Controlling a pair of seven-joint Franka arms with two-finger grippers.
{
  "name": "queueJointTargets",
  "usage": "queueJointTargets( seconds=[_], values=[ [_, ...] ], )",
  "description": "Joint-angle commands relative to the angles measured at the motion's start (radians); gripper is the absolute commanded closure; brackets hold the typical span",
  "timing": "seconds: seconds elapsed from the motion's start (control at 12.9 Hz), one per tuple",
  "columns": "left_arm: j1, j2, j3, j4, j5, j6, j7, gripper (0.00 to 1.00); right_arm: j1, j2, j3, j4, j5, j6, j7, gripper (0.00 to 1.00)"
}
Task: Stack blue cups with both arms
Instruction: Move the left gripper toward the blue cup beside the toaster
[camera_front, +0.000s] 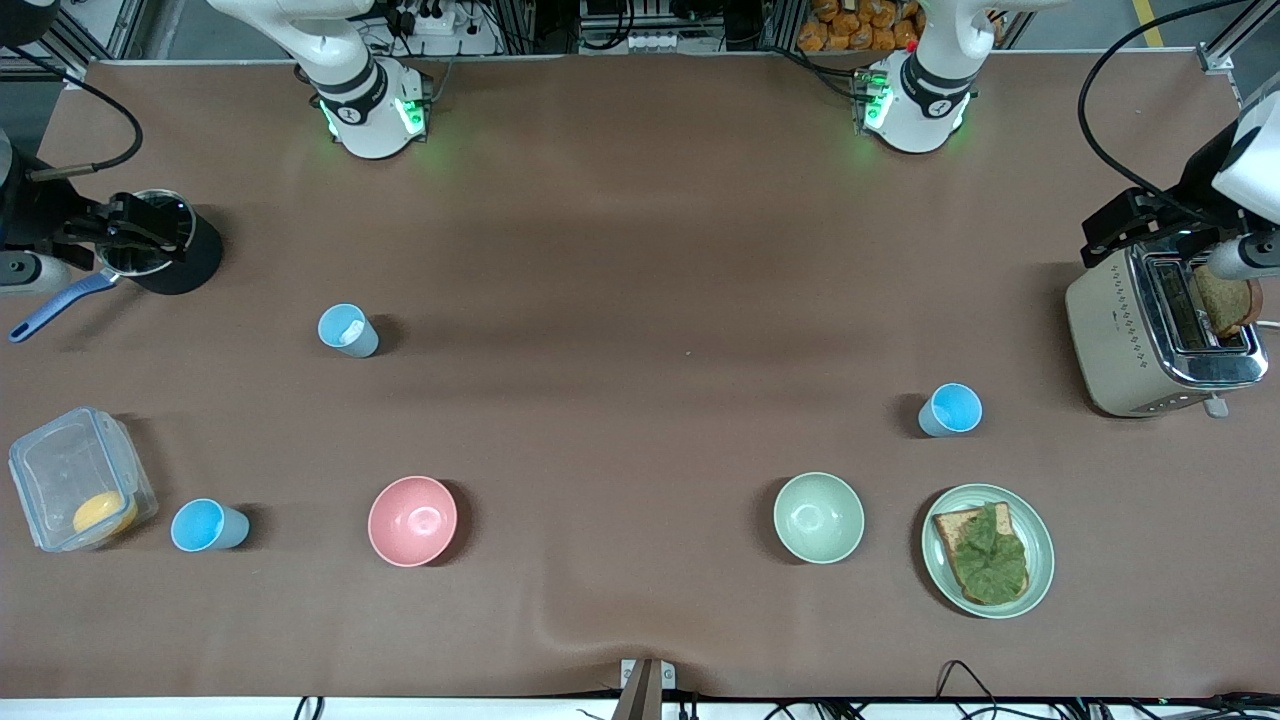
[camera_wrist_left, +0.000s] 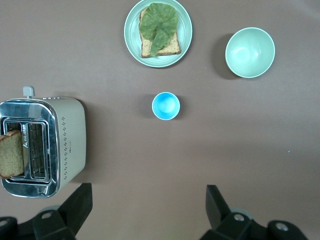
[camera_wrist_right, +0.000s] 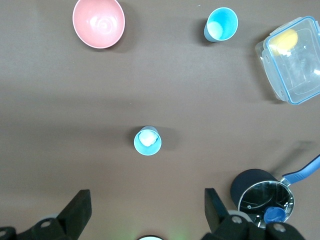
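Three blue cups stand upright and apart on the brown table. One with a whitish patch inside (camera_front: 348, 329) is toward the right arm's end, also in the right wrist view (camera_wrist_right: 147, 140). A bright-blue one (camera_front: 208, 525) stands beside the clear box, also in the right wrist view (camera_wrist_right: 221, 23). Another bright-blue one (camera_front: 950, 409) stands near the toaster, also in the left wrist view (camera_wrist_left: 166, 106). My right gripper (camera_front: 140, 235) (camera_wrist_right: 147, 195) is open and empty, high over the pot's area. My left gripper (camera_front: 1135, 228) (camera_wrist_left: 148, 192) is open and empty, high by the toaster.
A pink bowl (camera_front: 412, 520) and a pale green bowl (camera_front: 818, 517) sit nearer the front camera. A plate (camera_front: 1040, 550) bears toast with lettuce. A toaster (camera_front: 1110, 340) holds bread. A black pot (camera_front: 190, 265) and a clear lidded box (camera_front: 60, 470) are at the right arm's end.
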Motion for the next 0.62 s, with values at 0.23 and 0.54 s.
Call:
queueJointTargets(
  seconds=[0.23, 0.54],
  values=[
    [0.001, 0.005, 0.001, 0.010, 0.019, -0.016, 0.026, 0.00, -0.013, 0.013, 0.015, 0.029, -0.011, -0.018, 0.014, 0.00],
    [0.004, 0.040, -0.001, -0.012, 0.008, 0.024, 0.027, 0.00, -0.016, 0.013, 0.015, 0.029, -0.011, -0.017, 0.014, 0.00]
  ],
)
